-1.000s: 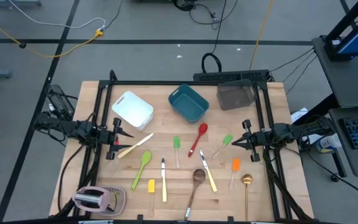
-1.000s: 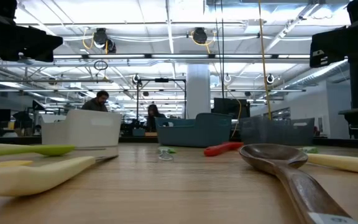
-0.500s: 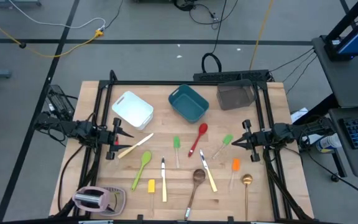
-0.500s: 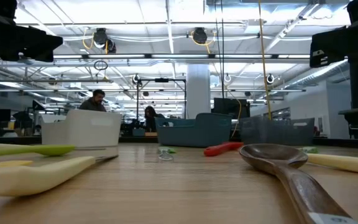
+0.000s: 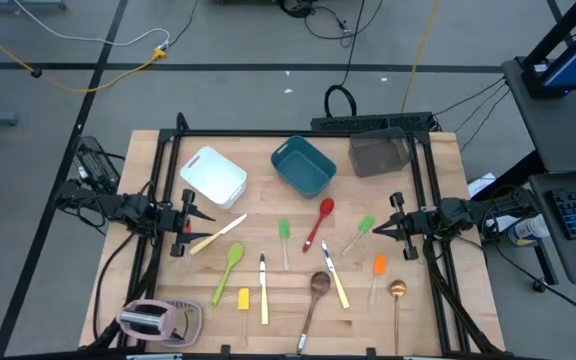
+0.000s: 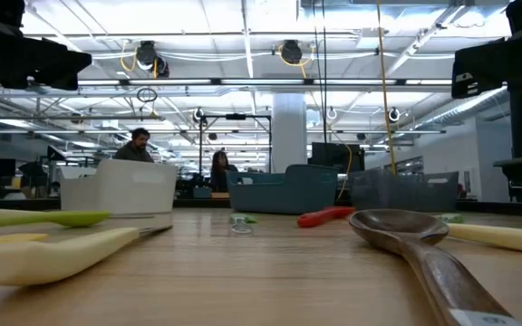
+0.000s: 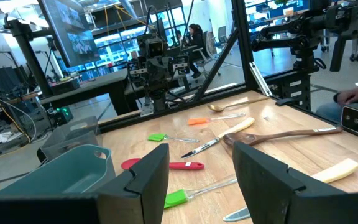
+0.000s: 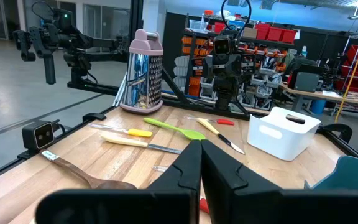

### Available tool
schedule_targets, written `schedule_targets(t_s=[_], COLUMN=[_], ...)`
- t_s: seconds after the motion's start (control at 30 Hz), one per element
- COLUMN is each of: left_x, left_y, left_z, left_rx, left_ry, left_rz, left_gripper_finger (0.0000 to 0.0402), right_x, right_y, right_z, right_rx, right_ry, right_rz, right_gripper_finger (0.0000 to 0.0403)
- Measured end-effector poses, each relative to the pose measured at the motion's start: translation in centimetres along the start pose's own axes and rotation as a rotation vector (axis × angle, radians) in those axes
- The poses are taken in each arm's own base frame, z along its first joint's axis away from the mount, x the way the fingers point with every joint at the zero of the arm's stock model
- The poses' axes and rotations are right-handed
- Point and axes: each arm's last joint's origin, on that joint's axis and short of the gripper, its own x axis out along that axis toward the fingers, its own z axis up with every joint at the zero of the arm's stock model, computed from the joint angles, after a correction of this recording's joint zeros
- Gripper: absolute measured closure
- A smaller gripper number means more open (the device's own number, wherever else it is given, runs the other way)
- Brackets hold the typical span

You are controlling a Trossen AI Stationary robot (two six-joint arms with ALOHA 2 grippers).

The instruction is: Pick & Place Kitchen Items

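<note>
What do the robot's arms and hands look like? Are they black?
Yes, both arms are dark, nearly black, built from chunky jointed blocks with black cables trailing off the table's sides. The left gripper and right gripper each end in two pointed fingers. Up close, the left fingers are wide, flat matte-black slabs, and the right fingers are angular dark wedges. No stickers or writing show.

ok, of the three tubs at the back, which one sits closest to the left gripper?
The white tub, at the left end of the row and just beyond the left gripper. The teal tub is mid-row; the smoky-grey tub is on the right arm's side.
</note>
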Motion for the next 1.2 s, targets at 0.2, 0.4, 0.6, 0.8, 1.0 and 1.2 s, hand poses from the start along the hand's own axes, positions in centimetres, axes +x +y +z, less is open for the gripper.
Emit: schedule_targets(t_s=[0.2,0.4,0.6,0.8,1.0,1.2], left_x=[0.0,0.0,0.0,0.0,0.0,-0.05], left_y=[0.0,0.0,0.0,0.0,0.0,0.48], left_z=[0.0,0.0,0.0,-0.01,0.0,0.84], left_rx=[0.0,0.0,0.0,0.0,0.0,-0.089], left_ry=[0.0,0.0,0.0,0.0,-0.001,-0.078], left_rz=[0.0,0.0,0.0,0.0,0.0,0.103], left_gripper_finger=[0.0218,0.0218,0.0217,0.0218,0.0218,0.0218], right_x=[0.0,0.0,0.0,0.0,0.0,0.0], right_y=[0.0,0.0,0.0,0.0,0.0,-0.01], right_z=[0.0,-0.01,0.0,0.0,0.0,0.08], right_rx=[0.0,0.0,0.0,0.0,-0.003,-0.01], right_ry=[0.0,0.0,0.0,0.0,0.0,-0.009], right_rz=[0.0,0.0,0.0,0.001,0.0,-0.001], right_gripper_finger=[0.0399,0.0399,0.0399,0.0399,0.0399,0.0399])
